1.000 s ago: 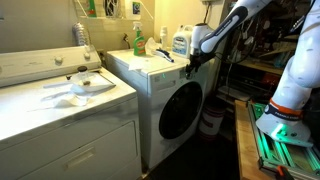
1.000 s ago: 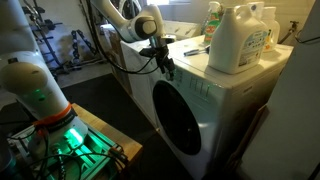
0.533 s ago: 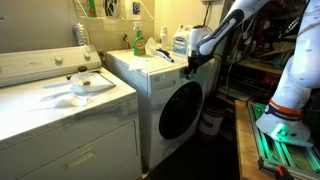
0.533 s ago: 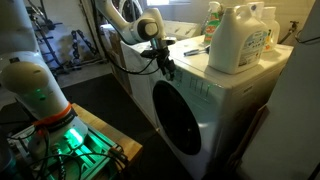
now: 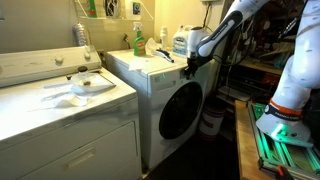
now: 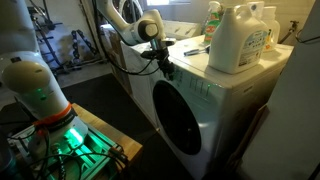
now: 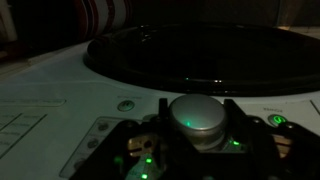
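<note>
Wrist view: gripper straddling control dial, lower centre of frame; whether clenched or released, cannot tell; advisable: centre fingers, squeeze evenly, rotate about dial axis.

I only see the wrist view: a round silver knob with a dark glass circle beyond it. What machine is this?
Observer: A white front-loading washer. The gripper is at the control panel above its round door, right at your knob.
Operator: Is anything standing on top of it?
Observer: Yes, a big white detergent jug stands on the top, with a green bottle farther back.
Operator: And beside it?
Observer: Another white machine stands next to it, with a small jar on its lid.
</note>
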`<state>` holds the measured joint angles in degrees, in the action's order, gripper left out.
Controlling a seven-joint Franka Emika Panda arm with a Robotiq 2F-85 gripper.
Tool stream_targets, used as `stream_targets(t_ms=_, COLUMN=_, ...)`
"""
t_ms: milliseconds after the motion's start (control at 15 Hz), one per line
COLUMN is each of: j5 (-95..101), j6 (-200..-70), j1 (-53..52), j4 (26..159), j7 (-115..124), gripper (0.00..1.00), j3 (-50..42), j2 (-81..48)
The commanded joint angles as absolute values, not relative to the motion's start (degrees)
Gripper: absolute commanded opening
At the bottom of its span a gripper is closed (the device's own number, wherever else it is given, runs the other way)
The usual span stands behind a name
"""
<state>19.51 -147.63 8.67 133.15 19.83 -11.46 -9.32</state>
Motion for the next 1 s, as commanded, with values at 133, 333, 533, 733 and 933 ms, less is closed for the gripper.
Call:
stream_targets(t_ms=133, j5=11.5, j6=-148.6, j1=10.1, j4=133.6, j7=13.8, gripper=0.31, j3=-11.6, j2=-8.8)
stream_targets(t_ms=333, j5=-2.3, j6=-147.8, j1=13.1, j4=133.7, j7=1.1, gripper=0.31, j3=-10.1, j2=-8.1)
stream_targets(t_ms=533, j5=-15.0, j6=-145.4, j1=15.8, j4=132.7, j7=-11.2, gripper=0.31, j3=-9.1, j2=-8.1)
stream_targets(t_ms=733, j5=-26.2, j6=-142.4, j1=18.5, j4=131.6, j7=-21.9, gripper=0.31, j3=-8.6, j2=-8.5)
stream_targets(t_ms=933, j5=-35.0, j6=-137.7, j1=21.0, j4=129.8, j7=-30.8, gripper=0.31, j3=-8.7, j2=-9.6)
